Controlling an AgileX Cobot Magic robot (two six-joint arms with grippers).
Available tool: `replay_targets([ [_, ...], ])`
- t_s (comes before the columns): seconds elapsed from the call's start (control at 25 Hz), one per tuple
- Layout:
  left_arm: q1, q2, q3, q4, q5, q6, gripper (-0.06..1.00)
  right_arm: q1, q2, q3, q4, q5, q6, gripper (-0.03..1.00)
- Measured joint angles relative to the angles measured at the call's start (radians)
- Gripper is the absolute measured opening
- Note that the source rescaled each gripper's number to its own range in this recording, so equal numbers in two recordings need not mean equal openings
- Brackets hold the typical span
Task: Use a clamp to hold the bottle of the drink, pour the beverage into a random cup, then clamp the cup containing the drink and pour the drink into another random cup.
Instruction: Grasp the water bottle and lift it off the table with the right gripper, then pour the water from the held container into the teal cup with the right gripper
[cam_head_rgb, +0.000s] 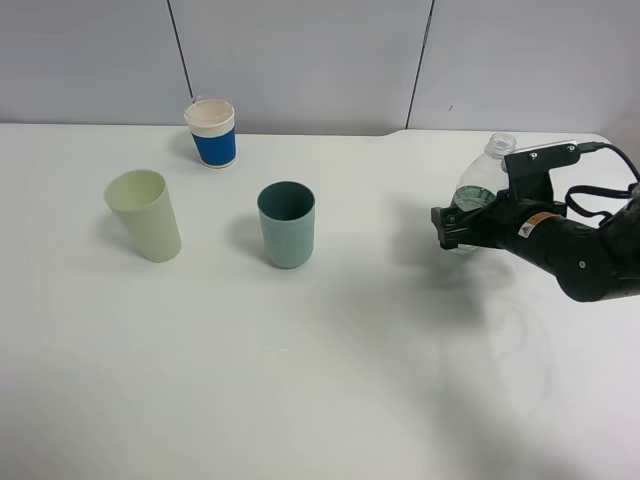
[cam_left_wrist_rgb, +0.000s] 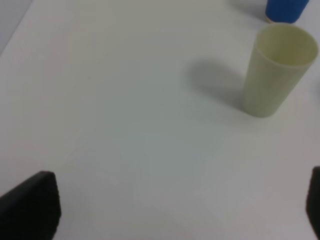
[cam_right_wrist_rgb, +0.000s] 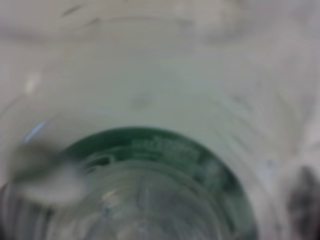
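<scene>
Bright, even light leaves only faint shadows on the bench (cam_head_rgb: 330, 380), one beneath the right gripper (cam_head_rgb: 447, 226). The right wrist view is blurred, the bottle (cam_right_wrist_rgb: 160, 170) out of focus.

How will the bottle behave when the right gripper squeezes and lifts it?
The bottle looks like thin clear plastic, so it will probably dent under a firm squeeze. Its mouth shows no cap, so tilting could spill its contents. Its smooth round body, seen up close in the right wrist view, may slip or twist between the jaws.

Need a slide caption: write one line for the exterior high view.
Right hand at the bottle; teal cup, pale cup and blue paper cup stand on the white table.
</scene>
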Motion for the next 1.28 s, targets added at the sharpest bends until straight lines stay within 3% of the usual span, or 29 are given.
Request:
replay_targets([
  [0.16, 0.0, 0.0, 0.0, 0.0, 0.0, 0.0, 1.0, 0.0, 0.006, 0.0, -0.03, -0.009, -0.009, 0.98],
  [0.2, 0.0, 0.0, 0.0, 0.0, 0.0, 0.0, 1.0, 0.0, 0.006, 0.0, -0.032, -0.014, -0.009, 0.89],
  [0.28, 0.0, 0.0, 0.0, 0.0, 0.0, 0.0, 1.0, 0.0, 0.006, 0.003, -0.032, -0.024, -0.01, 0.61],
  [0.36, 0.0, 0.0, 0.0, 0.0, 0.0, 0.0, 1.0, 0.0, 0.006, 0.006, -0.038, -0.024, -0.01, 0.13],
  [0.4, 0.0, 0.0, 0.0, 0.0, 0.0, 0.0, 1.0, 0.0, 0.006, 0.007, -0.038, -0.026, -0.01, 0.0],
  [0.88, 0.0, 0.0, 0.0, 0.0, 0.0, 0.0, 1.0, 0.003, 0.001, 0.008, -0.12, -0.02, 0.017, 0.02],
  [1.28, 0.0, 0.0, 0.0, 0.0, 0.0, 0.0, 1.0, 0.049, -0.118, 0.01, -0.134, 0.093, 0.065, 0.02],
])
